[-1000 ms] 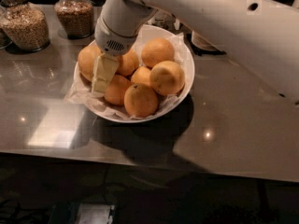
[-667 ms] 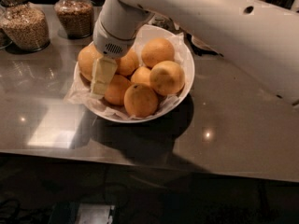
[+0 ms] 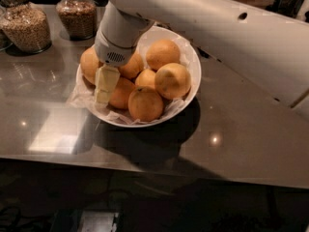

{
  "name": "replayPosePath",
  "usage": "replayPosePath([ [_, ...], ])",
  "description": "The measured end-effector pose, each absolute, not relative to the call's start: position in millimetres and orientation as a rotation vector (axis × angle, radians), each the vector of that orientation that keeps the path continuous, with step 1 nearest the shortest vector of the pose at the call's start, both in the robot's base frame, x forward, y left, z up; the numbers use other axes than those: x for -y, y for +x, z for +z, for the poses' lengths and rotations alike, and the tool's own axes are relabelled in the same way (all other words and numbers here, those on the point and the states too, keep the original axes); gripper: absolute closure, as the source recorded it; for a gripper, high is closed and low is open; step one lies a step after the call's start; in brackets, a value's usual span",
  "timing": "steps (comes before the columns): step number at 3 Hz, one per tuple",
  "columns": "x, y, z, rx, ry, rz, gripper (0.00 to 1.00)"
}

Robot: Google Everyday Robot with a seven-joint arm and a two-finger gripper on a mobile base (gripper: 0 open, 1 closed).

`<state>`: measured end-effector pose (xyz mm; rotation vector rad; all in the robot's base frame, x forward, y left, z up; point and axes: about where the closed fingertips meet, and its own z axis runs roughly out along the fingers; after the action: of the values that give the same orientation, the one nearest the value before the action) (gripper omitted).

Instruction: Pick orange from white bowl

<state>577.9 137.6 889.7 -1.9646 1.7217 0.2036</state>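
Almost nothing has moved in the camera view since a second ago. The gripper [image 3: 103, 96] hangs at the same place over the left part of the white bowl [image 3: 193, 66], perhaps a shade lower. The arm [image 3: 217, 37] crosses the picture from the upper right as it did then. Bowl, fruit and jars lie where they lay.

One white bowl stands on the dark, shiny surface [image 3: 241, 144]. It is lined with crinkled white paper [image 3: 79, 98] that spills over its left rim. Seven fruits lie in it, and all seven rest inside the rim.

The orange [image 3: 88, 62] is the large one against the left rim, its right side hidden by the gripper. Six other oranges [image 3: 172, 80] fill the rest:
- one behind the wrist
- two at the right
- a smaller one in the middle
- one at the front rim
- one at lower left, just beside the gripper

The gripper's pale yellow end points down into the gap between the orange and that lower-left neighbour. Whether it touches either one cannot be told, but it is open and just starting to close.

Two glass jars [image 3: 26, 28] of brownish grain stand on the surface at the upper left, behind the bowl and apart from it.
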Motion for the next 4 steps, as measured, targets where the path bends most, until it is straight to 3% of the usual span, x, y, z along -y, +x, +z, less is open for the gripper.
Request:
replayPosePath([
  [1,-134.6,578.4,884.1,-1.737,-1.967,0.202,0.19],
  [4,-134.8,579.1,888.5,-1.736,-1.966,0.202,0.89],
])
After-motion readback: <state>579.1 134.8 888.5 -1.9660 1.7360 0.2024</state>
